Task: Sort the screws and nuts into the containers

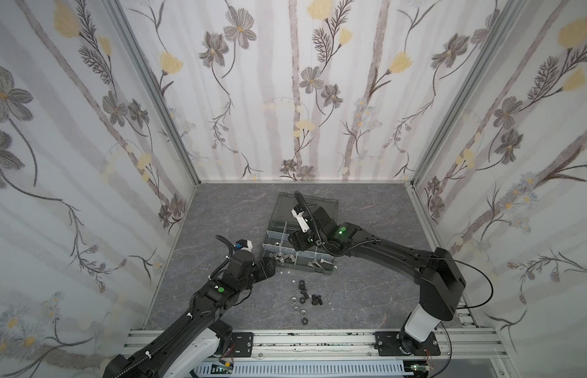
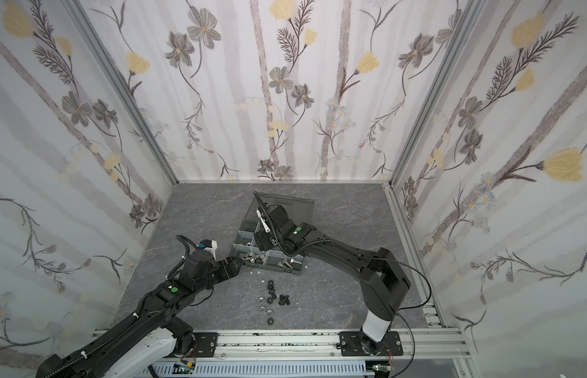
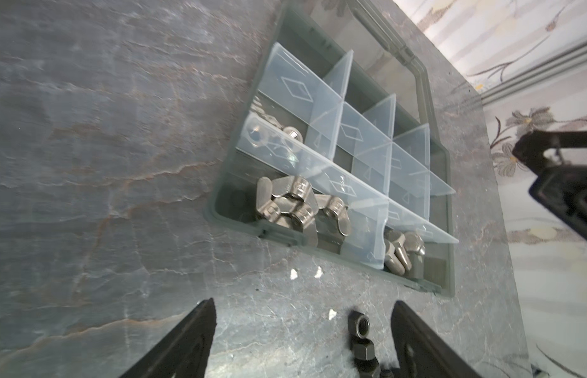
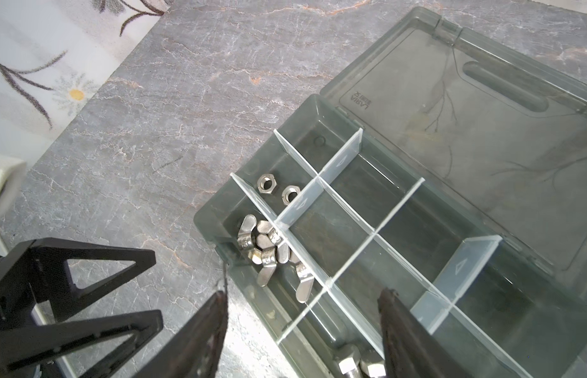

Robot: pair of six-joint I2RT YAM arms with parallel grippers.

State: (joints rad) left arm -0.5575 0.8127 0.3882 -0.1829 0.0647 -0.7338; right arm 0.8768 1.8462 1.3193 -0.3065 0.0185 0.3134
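Listing from the grasp outward. Left hand [image 3: 303, 302]: spread wide, empty, low beside the near left corner of the organiser box [image 4: 217, 209]. Right hand [image 4: 303, 293]: parted, empty, above its cells [image 4: 344, 209]. Stored: wing nuts [image 3: 295, 209], near left cell; hex nuts [image 4: 267, 185], next cell farther; silver screws [image 1: 318, 263], next cell right. Loose on the near worktop [image 1: 220, 212]: black screws [image 1: 316, 299], assorted nuts [image 1: 304, 321]. You should find them hard, light and slick; pinch screws across the shank, nuts across the flats.
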